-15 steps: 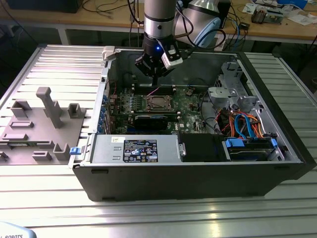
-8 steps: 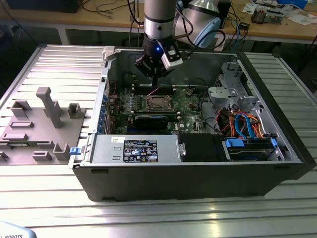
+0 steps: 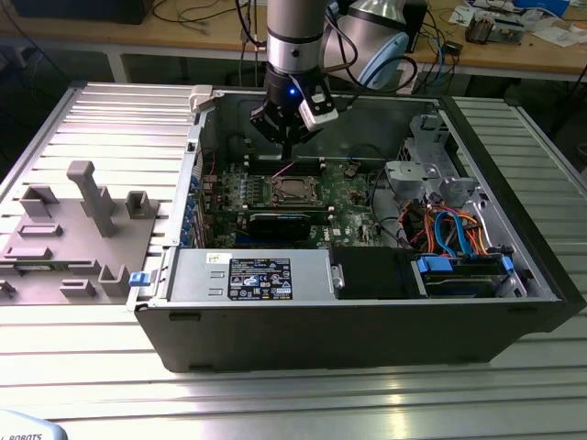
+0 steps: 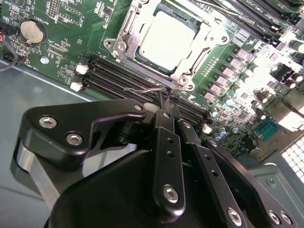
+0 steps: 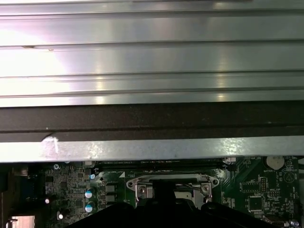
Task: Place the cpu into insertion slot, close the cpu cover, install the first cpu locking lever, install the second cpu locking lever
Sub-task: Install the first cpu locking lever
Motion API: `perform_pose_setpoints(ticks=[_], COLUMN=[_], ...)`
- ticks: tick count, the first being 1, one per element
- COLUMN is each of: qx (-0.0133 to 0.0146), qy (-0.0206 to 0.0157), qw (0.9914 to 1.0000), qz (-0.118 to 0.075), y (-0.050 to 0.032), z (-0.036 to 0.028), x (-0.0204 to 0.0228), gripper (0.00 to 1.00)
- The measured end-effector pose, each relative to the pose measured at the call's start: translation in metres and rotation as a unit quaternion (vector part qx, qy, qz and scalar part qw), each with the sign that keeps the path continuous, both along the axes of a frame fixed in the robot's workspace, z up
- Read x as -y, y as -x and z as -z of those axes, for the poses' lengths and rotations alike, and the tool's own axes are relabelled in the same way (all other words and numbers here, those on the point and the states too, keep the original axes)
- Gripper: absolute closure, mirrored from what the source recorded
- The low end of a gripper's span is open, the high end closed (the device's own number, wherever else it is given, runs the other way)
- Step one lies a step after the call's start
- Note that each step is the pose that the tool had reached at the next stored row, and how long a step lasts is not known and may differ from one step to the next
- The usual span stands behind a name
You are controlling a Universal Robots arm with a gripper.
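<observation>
Chip: the cpu point(image 4: 167, 40) sits flat in the insertion slot point(image 3: 292, 192), the cpu cover point(image 4: 187, 78) folded down around it, so seating and covering look done.
Fingers: the gripper point(image 4: 167, 97) is pinched shut on nothing, near a thin wire lever point(image 4: 142, 89).
Position: fingertips just beside the cover's edge, off the chip.

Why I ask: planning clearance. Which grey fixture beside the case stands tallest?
The T-topped post, at the exterior view's left; it rises well above the low blocks around it.

We see a pale silver cpu point(image 4: 167, 40) framed by a silvery cpu cover point(image 4: 190, 76) on a green motherboard point(image 4: 61, 52), and a black hand point(image 4: 167, 97).
</observation>
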State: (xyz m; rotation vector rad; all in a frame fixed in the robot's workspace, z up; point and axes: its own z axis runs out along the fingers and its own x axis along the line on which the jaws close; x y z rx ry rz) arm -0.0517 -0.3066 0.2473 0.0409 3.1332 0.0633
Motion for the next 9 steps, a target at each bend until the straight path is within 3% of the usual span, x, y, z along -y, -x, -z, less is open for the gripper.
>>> perform_pose_setpoints(ticks=[9], qx=[0.0000], qy=[0.0000], qw=[1.00000], qz=[0.000], y=[0.0000], z=[0.0016], x=[0.0000], gripper=[0.89])
